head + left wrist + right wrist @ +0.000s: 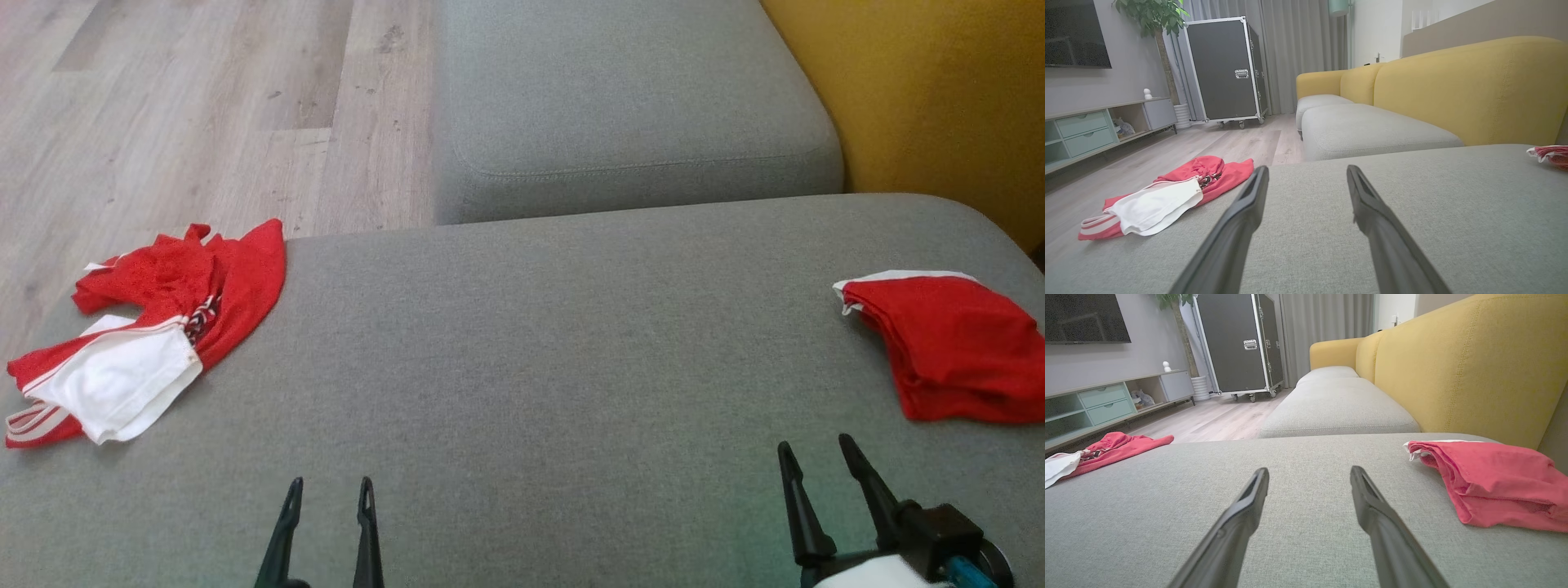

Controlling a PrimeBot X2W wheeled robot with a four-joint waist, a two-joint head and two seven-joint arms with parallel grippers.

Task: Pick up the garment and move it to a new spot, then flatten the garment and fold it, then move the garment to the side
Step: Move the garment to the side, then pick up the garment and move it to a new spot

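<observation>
A crumpled red and white garment [155, 327] lies at the left edge of the grey sofa cushion [522, 367]; the left wrist view has this garment [1167, 196] left of my fingers, and the right wrist view shows the garment [1106, 451] far left. A folded red garment [947, 343] rests at the cushion's right edge, near the right gripper [1490, 477]. My left gripper [331, 490] stands open at the bottom, empty. My right gripper [816, 449] is open too, just below and left of the folded piece, apart from it.
A second grey seat cushion [629, 106] lies beyond, with the yellow sofa back [939, 98] on the right. Wooden floor [188, 106] drops off past the cushion's left edge. A black flight case [1224, 69] and a low TV cabinet [1094, 126] stand across the room.
</observation>
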